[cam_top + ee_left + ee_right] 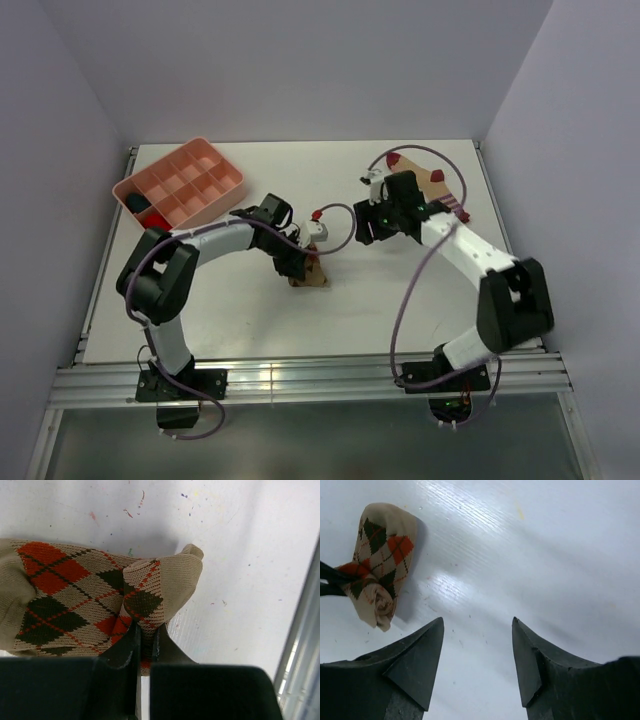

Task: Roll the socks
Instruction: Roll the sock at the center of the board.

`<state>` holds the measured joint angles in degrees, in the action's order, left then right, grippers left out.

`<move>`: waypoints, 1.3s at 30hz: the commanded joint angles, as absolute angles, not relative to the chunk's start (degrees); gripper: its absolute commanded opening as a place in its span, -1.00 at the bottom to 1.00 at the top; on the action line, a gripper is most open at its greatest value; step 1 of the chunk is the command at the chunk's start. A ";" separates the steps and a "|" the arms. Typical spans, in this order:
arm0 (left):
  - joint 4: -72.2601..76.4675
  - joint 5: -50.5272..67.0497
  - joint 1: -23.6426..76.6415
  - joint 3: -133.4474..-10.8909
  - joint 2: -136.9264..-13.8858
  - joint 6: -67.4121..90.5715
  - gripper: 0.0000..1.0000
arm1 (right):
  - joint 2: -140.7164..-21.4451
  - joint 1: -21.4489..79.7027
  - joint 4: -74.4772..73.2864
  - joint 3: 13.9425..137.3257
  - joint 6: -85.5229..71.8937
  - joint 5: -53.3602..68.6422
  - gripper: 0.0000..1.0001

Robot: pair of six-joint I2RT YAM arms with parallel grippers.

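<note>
We note left gripper (145, 630) clamped tight on brown-orange-tan argyle fabric sock (75, 595); right gripper (477, 625) spread wide, holding nothing, sock well off toward its left.

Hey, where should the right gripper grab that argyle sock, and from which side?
Probably the rolled end of the argyle sock, coming in from the right gripper's own side, jaws across the roll: it is bunched thick there, and the left gripper pinches a fold on the far side.
</note>
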<state>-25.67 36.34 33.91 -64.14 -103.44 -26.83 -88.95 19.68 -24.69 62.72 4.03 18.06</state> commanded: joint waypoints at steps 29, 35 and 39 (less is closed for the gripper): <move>-60.12 50.54 23.38 -89.30 -130.17 -33.49 -0.99 | -88.24 61.00 -1.23 52.03 24.78 -14.33 0.37; -59.85 50.45 23.29 -89.38 -130.25 -33.22 -0.99 | -93.51 61.17 -2.99 54.58 25.66 -10.99 0.37; -60.03 49.83 23.29 -89.82 -130.60 -33.13 -0.98 | -96.49 61.35 -3.34 54.58 25.75 -10.02 0.36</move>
